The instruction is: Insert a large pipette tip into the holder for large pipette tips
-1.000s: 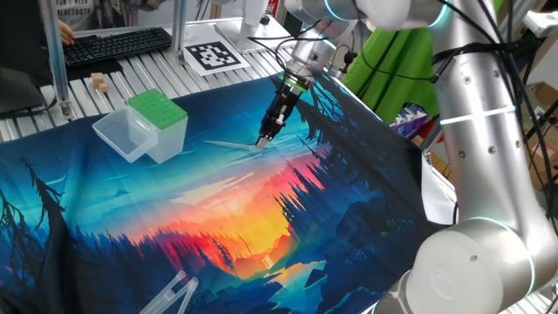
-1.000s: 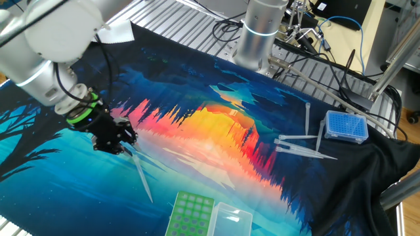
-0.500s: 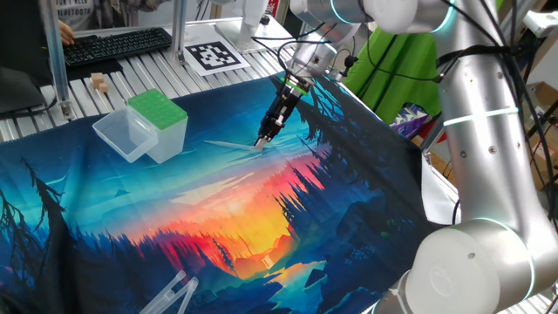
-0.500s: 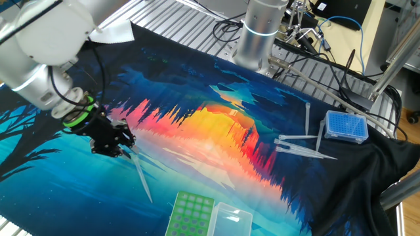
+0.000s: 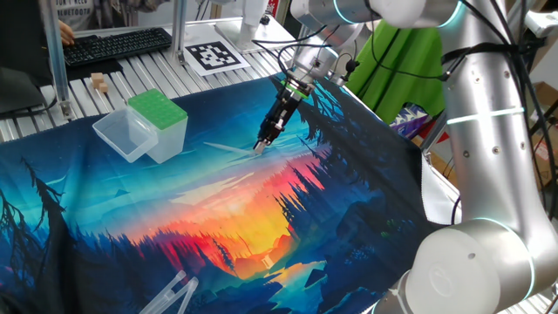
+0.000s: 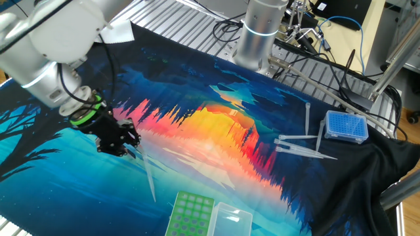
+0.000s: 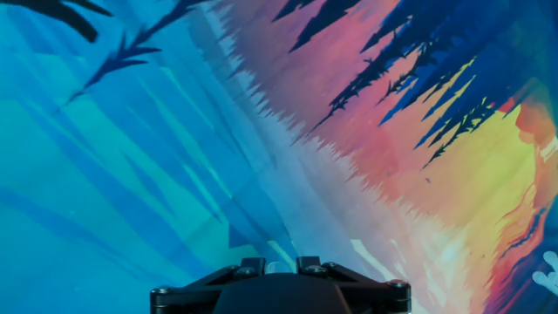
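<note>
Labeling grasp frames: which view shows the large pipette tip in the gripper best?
The other fixed view: the large pipette tip runs full length from the gripper down to the mat. One fixed view shows it faint against the mat. The hand view shows only a short, unclear bit between the fingers.

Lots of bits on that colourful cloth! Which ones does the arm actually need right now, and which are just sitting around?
Needed:
- large pipette tip, held by the tool
- green-topped holder, lid open

Just lying about:
- blue tip box
- spare tips beside it
- keyboard
</note>
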Motion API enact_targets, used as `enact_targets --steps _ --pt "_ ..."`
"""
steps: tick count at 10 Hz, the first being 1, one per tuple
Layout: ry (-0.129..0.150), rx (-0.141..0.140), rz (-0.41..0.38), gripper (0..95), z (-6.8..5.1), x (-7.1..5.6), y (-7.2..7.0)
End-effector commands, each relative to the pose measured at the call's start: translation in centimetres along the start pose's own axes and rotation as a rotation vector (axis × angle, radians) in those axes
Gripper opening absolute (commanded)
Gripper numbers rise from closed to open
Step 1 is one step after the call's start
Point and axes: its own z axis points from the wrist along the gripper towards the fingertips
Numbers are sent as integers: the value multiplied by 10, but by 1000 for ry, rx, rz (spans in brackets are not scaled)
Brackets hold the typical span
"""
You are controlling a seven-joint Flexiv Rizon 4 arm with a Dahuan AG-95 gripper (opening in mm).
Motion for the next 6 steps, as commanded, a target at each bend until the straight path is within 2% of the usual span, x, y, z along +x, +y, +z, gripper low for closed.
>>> enact_targets --steps 1,2,3,6 --pt "17 8 8 190 2 0 -2" --pt "32 20 18 190 2 0 -2" --pt "37 20 24 190 2 0 -3" --pt "7 -4 4 190 2 0 -4"
